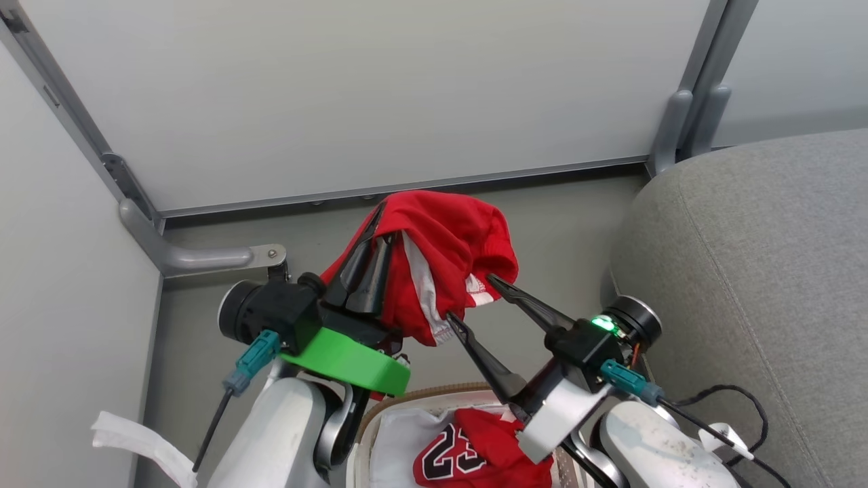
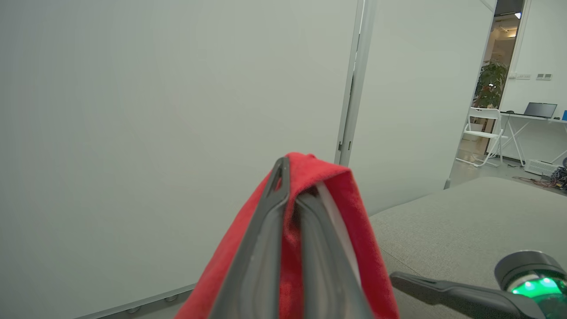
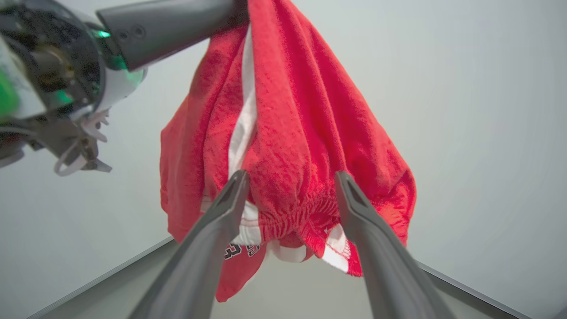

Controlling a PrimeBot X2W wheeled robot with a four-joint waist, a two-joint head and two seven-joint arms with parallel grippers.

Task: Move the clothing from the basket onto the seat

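Observation:
A red garment with white trim (image 1: 447,257) hangs in the air above the floor, pinched at its top by my left gripper (image 1: 373,237), which is shut on it (image 2: 290,177). My right gripper (image 1: 468,297) stands open just below and to the right, its two fingers spread on either side of the garment's lower hem (image 3: 292,208). The basket (image 1: 434,396) shows at the bottom edge under both arms, with a red piece bearing the number 23 (image 1: 475,451) lying on its white liner. The grey seat (image 1: 759,271) is at the right.
Pale partition panels (image 1: 366,88) with grey metal frames and feet stand behind and to the left. Grey floor (image 1: 563,224) runs between them and the seat. A black cable (image 1: 732,400) trails by my right arm. A white strip (image 1: 135,440) lies at lower left.

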